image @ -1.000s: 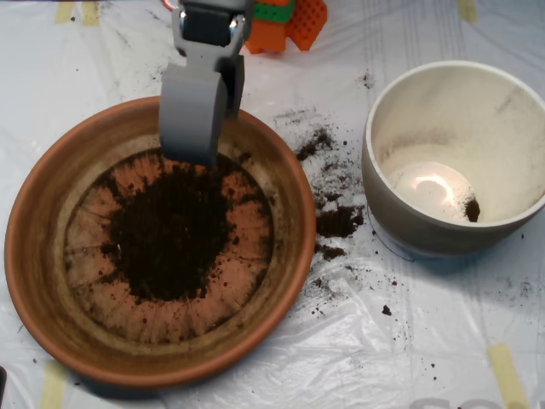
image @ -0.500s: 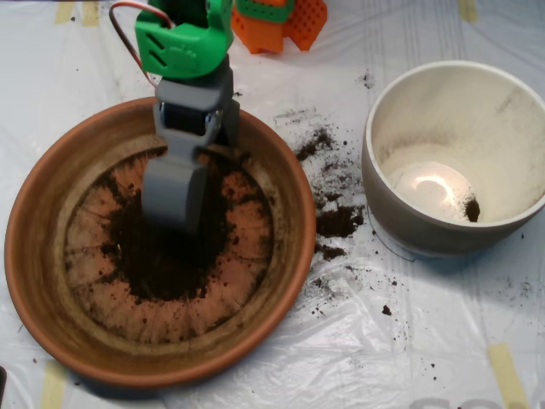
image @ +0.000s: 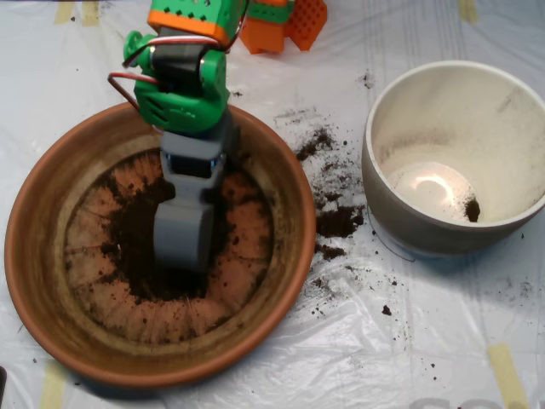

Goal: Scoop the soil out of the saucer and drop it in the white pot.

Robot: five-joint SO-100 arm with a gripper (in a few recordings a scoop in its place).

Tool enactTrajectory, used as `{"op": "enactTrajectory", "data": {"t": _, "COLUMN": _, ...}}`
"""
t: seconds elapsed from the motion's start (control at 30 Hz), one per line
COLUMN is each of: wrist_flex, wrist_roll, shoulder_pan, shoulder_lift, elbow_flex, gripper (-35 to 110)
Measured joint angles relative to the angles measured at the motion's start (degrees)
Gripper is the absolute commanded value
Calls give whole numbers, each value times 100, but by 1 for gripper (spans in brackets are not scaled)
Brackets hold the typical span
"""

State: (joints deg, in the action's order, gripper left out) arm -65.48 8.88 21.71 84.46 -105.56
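The scoop [image: 181, 243] is down in the soil [image: 136, 247] at the saucer's [image: 51, 204] middle; whether its halves are apart or together cannot be told. The white pot [image: 460, 153] stands well to its right, with spilled crumbs [image: 338, 220] between.

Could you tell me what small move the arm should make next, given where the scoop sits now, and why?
Probably close the scoop to gather earth before lifting. It sits low over the middle of the soil heap in the saucer, while the white pot holds only a small dark clump. Soil crumbs already lie spilled between the two, so a firm grab seems wise.
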Motion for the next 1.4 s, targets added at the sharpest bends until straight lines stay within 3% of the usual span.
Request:
{"op": "enactTrajectory", "data": {"t": 0.43, "wrist_flex": 141, "wrist_roll": 79, "shoulder_pan": -44, "shoulder_lift": -765, "elbow_flex": 439, "gripper": 47}}
{"op": "enactTrajectory", "data": {"t": 0.73, "wrist_flex": 606, "wrist_roll": 123, "shoulder_pan": 79, "shoulder_lift": -800, "elbow_flex": 475, "gripper": 17}}
{"op": "enactTrajectory", "data": {"t": 1.03, "wrist_flex": 1345, "wrist_roll": -141, "shoulder_pan": 97, "shoulder_lift": -809, "elbow_flex": 633, "gripper": 0}}
{"op": "enactTrajectory", "data": {"t": 1.4, "wrist_flex": 1143, "wrist_roll": -26, "shoulder_pan": 114, "shoulder_lift": -817, "elbow_flex": 1529, "gripper": -1}}
